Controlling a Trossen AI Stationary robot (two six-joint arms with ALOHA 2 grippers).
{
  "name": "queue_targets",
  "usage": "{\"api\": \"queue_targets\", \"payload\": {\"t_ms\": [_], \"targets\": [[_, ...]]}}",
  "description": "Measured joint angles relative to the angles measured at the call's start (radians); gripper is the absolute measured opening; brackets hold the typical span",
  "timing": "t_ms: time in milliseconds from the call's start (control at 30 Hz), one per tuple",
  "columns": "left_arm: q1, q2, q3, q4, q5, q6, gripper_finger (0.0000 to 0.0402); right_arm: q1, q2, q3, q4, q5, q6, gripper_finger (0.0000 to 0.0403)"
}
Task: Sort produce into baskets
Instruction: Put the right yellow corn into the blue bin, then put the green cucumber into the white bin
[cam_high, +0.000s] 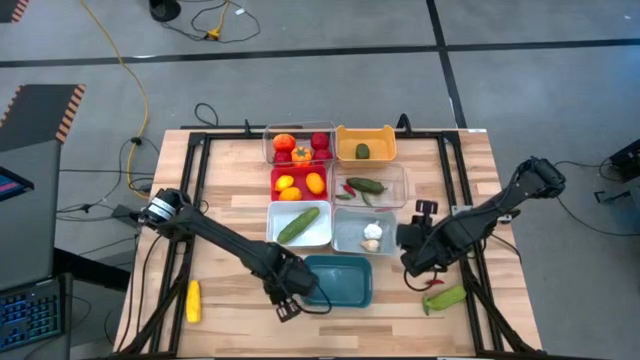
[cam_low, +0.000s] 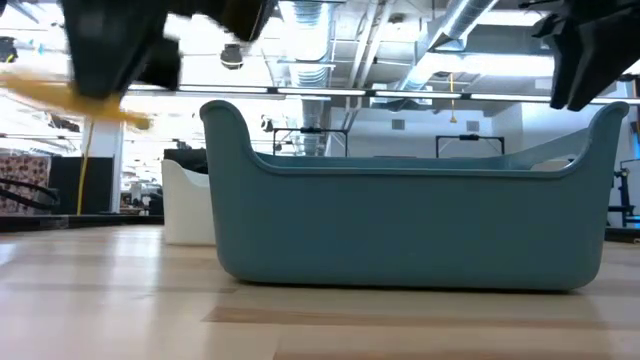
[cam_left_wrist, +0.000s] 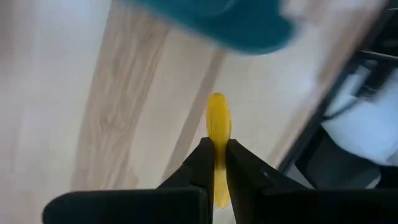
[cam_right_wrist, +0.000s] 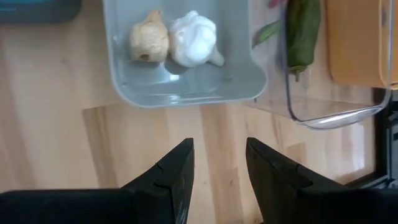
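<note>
No legible txt, labels, brands or nos. on any surface in any view.

Lab workspace, exposed ceiling ducts (cam_low: 470, 20), floor cables (cam_high: 130, 75)

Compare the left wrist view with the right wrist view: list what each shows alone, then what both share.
Only the left wrist view: the left end effector shut on a thin yellow piece, with the teal basket blurred beyond. Only the right wrist view: the right end effector open and empty, facing the grey-blue basket holding a white garlic and a tan bulb, beside a clear basket with a green vegetable. Both: the wooden table.
</note>
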Motion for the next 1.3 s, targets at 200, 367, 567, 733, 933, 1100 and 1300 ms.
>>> {"api": "queue_targets", "payload": {"t_ms": [200,367,567,733,933,1100,1300], "targets": [[0.005,-0.002,0.181,-0.015,-0.184,0.212,0.0014,0.040,0.000,0.000,0.000,-0.060,0.073,0.0173],[0.007,-0.003,0.192,0.142,-0.449,0.399,0.0014,0.087,0.000,0.000,0.000,-0.136,0.148,0.0173],[0.039,0.025,0.190,0.185,-0.460,0.449,0.0038,0.157,0.000,0.000,0.001,-0.183,0.260,0.0173],[0.060,0.045,0.192,0.206,-0.418,0.449,0.0082,0.210,0.000,0.000,0.011,-0.265,0.345,0.0173],[0.075,0.075,0.191,0.218,-0.380,0.490,0.0140,0.301,0.000,0.000,0.078,-0.347,0.439,0.0173],[0.086,0.084,0.191,0.216,-0.379,0.528,0.0174,0.371,0.000,0.000,0.164,-0.353,0.440,0.0173],[0.095,0.082,0.191,0.218,-0.380,0.530,0.0183,0.397,0.000,0.000,0.205,-0.367,0.443,0.0173]]}}
